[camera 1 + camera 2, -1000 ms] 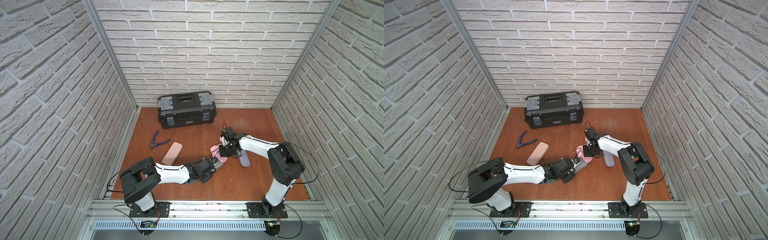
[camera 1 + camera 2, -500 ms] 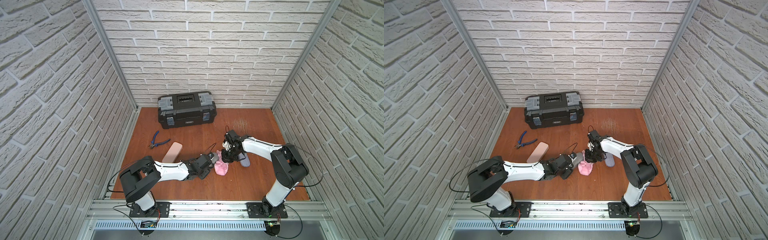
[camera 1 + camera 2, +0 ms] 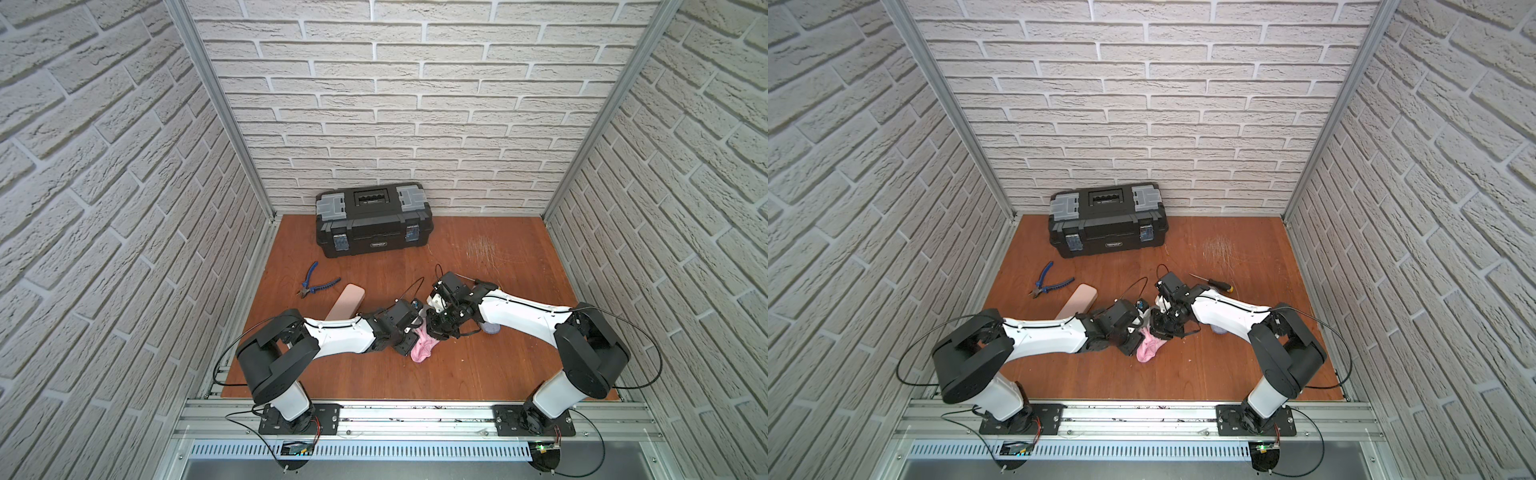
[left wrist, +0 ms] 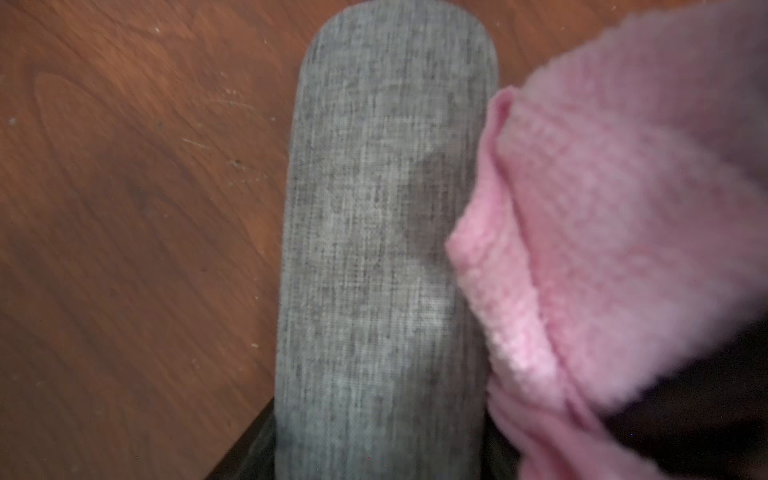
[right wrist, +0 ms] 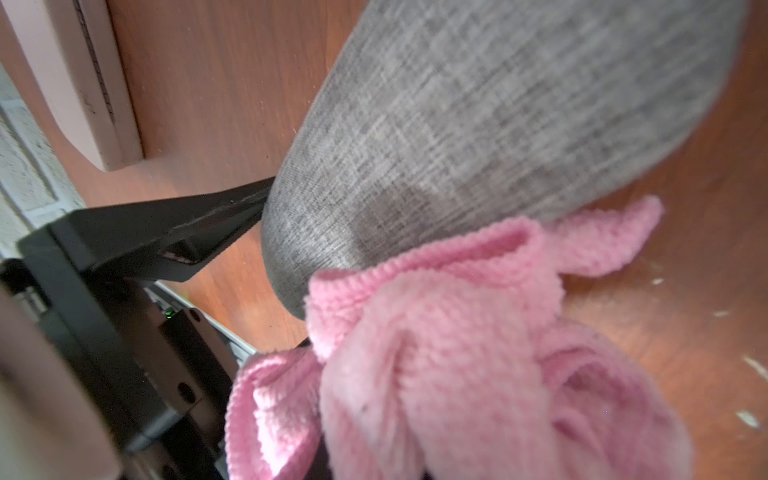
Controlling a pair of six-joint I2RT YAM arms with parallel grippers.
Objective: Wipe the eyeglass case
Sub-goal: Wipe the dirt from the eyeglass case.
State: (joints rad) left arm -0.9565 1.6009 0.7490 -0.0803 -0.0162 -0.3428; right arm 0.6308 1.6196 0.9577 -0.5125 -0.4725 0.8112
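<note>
Mid-table, my left gripper (image 3: pixel 409 338) narrowly clamps the grey woven-fabric eyeglass case (image 4: pixel 386 249); right gripper (image 3: pixel 438 330) pinches the fluffy pink cloth (image 5: pixel 457 353) tight. Looks mid-wipe; next stroke must cover the dark patch (image 4: pixel 428 199)

Two arms are seen in both top views: the left arm (image 3: pixel 332 336) and the right arm (image 3: pixel 519 320). Each is built of smooth white link shells joined by bulky black joint housings, the largest being set at the elbow. The wrists, the left gripper (image 3: pixel 409 338) and the right gripper (image 3: pixel 440 328) are finished in black; a small white part is carried on the right wrist. Thin black cables (image 3: pixel 224 361) are looped along the links. Each arm is mounted on a black base plate (image 3: pixel 328 417) that is fixed with screws to a silver rail (image 3: pixel 415 415). A tiny green light (image 5: pixel 168 313) is shown on the left gripper's body.
</note>
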